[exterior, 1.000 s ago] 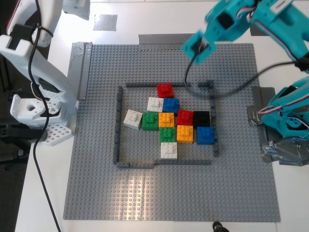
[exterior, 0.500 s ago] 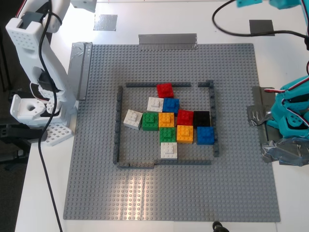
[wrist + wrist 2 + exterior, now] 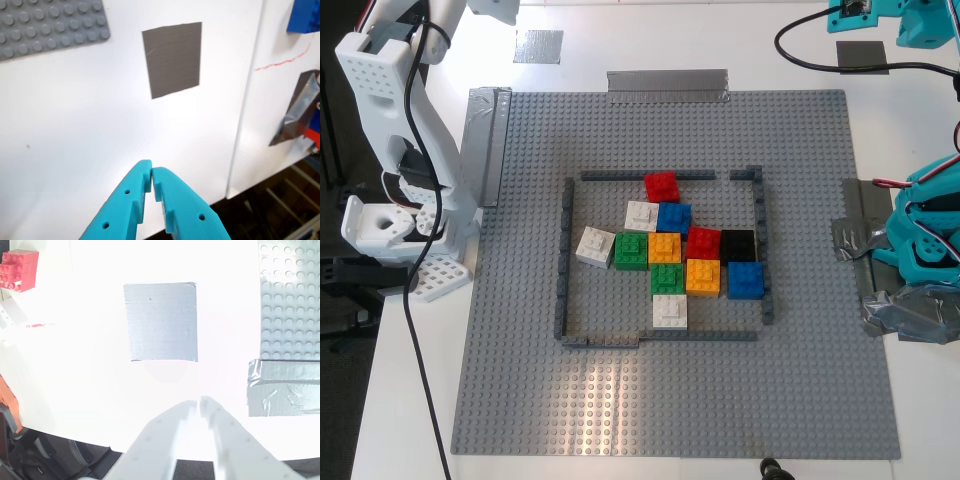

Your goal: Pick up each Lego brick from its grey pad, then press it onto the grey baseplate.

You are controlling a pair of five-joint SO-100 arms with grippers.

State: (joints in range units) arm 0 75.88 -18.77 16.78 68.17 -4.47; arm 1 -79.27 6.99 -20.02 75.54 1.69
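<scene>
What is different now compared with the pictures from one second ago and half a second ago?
The teal arm swung away from above the grey baseplate to the exterior view's top right corner; my first gripper now hangs shut and empty near a grey pad. The white arm sank and straightened at the exterior view's left; my second gripper looks shut before the other bare pad. The bricks inside the border did not move.

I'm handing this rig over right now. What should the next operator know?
My first hand: shut, empty, over the white table near one grey pad, which is bare.
My second hand: shut, empty, near the other grey pad, also bare.
White bricks and blue bricks sit in the coloured cluster inside the border on the grey baseplate.
Left: nothing waits on either pad. Whether each brick is pressed down cannot be told.
</scene>
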